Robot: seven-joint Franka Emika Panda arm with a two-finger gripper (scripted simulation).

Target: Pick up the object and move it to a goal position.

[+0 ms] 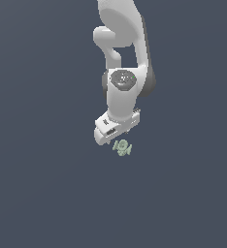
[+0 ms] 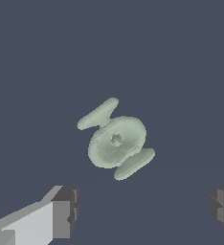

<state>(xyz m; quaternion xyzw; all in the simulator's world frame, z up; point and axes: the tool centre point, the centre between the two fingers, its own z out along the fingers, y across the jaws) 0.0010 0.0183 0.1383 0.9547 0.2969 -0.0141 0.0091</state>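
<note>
The object (image 1: pixel 122 147) is a tiny pale sage-green lumpy item with small knobs, lying on the dark grey floor. In the wrist view it (image 2: pixel 116 140) shows a round body with a flat wing on either side. My white gripper (image 1: pixel 116 137) hangs right above it, with the hand covering the fingers in the exterior view. In the wrist view the gripper (image 2: pixel 145 210) is open: the two dark fingertips (image 2: pixel 66 210) stand wide apart, with nothing between them. The object lies beyond the tips, apart from both.
The dark grey floor (image 1: pixel 42 184) is plain all round. The white arm (image 1: pixel 122 53) rises from the gripper toward the top of the exterior view.
</note>
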